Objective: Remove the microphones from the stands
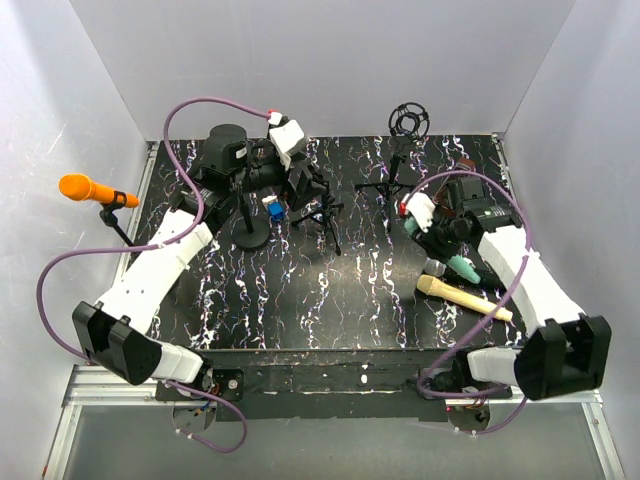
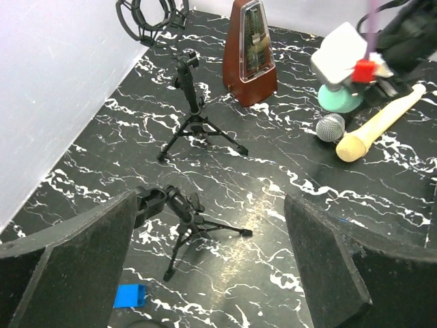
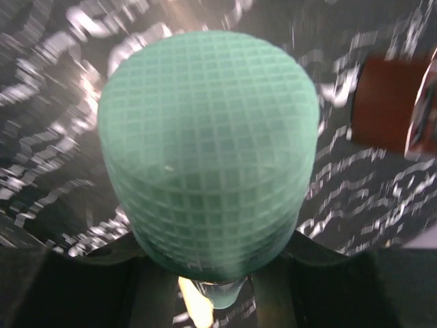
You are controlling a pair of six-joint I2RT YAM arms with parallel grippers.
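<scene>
Black, white-veined marble pattern covered the table across the top view. The left gripper hung over its upper left centre, the two padded fingers spread wide and gripping nothing. In the left wrist view the small tripod stand stood on the tabletop between and below them. The right gripper, at the right of the top view, was clamped on the green microphone, whose mesh head filled the right wrist view. This microphone was off the stand and well apart from it. A brown metronome stood at the upper middle of the left wrist view, with a taller tripod to its left. A cream microphone lay at the right of that view, a grey mesh head just beside its tip. A blue block sat at lower left.
</scene>
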